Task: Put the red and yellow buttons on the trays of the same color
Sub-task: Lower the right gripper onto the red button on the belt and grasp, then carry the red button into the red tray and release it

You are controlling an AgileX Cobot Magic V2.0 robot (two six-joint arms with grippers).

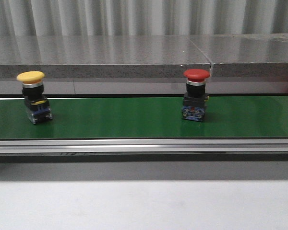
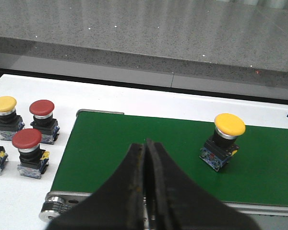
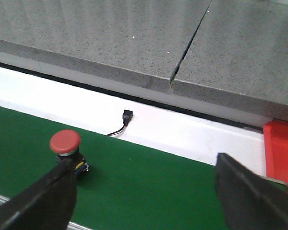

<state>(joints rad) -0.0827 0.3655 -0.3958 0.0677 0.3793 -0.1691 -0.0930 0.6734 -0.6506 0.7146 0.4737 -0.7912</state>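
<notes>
While nothing's been grabbed yet, the biggest thing here is the green conveyor belt (image 1: pixel 134 117) running across the white surface (image 1: pixel 144 203), with a grey stone ledge (image 1: pixel 110 50) behind it. Over at the belt's right end there's a red tray (image 3: pixel 281 155), only partly in view from the right wrist camera and a tiny sliver in the front view.

Left end effector (image 2: pixel 148 148) has its two dark fingers pressed together, nothing between them, hanging over the near edge of the belt's left end. Right end effector (image 3: pixel 146 184) is spread wide, holding nothing, over the belt between the red button and the red tray.

On the belt itself: yellow mushroom-head pushbutton (image 1: pixel 33 98) stands upright toward the left, red mushroom-head pushbutton (image 1: pixel 196 96) upright right of center, the two well apart.

Off the belt's left end, on the white surface, a little cluster of spare buttons: two red ones (image 2: pixel 30 151) and a yellow one (image 2: pixel 5 112) fully visible, plus another yellow one cut off at the frame edge. Smallest bit is a black connector on a thin wire (image 3: pixel 125 120) lying just behind the belt.
</notes>
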